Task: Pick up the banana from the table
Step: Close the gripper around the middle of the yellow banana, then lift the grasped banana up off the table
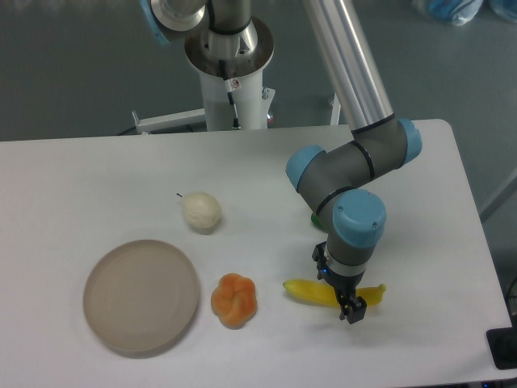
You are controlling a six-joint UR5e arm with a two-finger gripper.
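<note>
The yellow banana [311, 292] lies flat on the white table [97, 178] near the front right, its length running left to right. My gripper [346, 301] is down over the banana's right half, with dark fingers on either side of it. The gripper body hides the middle of the banana, and the fingers have not closed on it yet. The banana's ends show to the left and right of the gripper and it rests on the table.
An orange lobed fruit [234, 299] sits left of the banana. A round beige plate [141, 296] is at the front left. A pale round fruit [201, 211] lies mid-table. A green object [316, 218] is mostly hidden behind the arm.
</note>
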